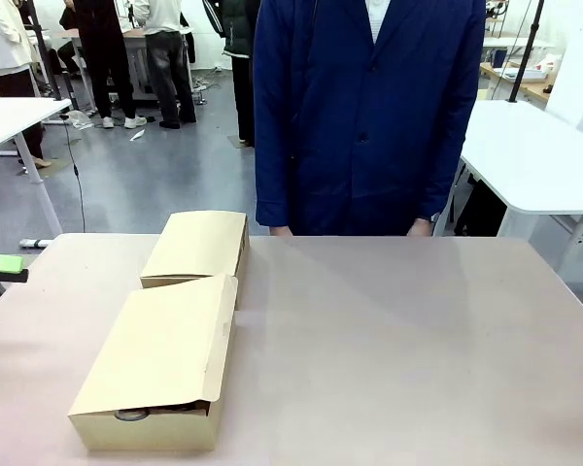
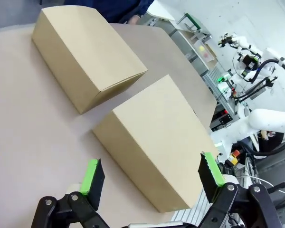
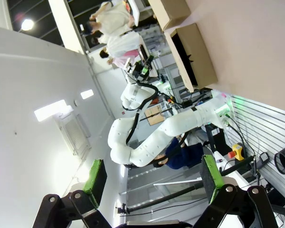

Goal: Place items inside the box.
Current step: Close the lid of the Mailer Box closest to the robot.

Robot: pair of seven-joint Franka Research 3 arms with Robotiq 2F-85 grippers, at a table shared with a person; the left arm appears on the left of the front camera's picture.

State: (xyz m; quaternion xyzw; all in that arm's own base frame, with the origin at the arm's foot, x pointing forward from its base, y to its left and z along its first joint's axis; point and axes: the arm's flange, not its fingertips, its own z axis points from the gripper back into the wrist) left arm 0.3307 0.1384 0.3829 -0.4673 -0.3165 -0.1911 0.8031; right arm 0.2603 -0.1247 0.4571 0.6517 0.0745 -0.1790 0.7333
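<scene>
- Two cardboard boxes sit on the left half of the counter (image 1: 418, 340) in the front view: the near box (image 1: 160, 364), lid down, with something dark and a round rim just visible through the gap at its near end, and the far box (image 1: 196, 248) just behind it, closed. A person in a navy coat (image 1: 369, 107) stands at the far edge, hands resting at the rim. The right half of the counter is bare, giving wide room to move. A green pad of the left end effector (image 1: 2, 262) shows at the left edge; its state can't be told here.
- Left wrist view: the left end effector (image 2: 152, 178) hangs with fingers spread apart, holding nothing, off to the side of the near box. To work well I would keep clear of that edge when descending.
- Right wrist view: the right end effector (image 3: 149, 178) is spread apart and empty, aimed away toward the room; both boxes show far off.
</scene>
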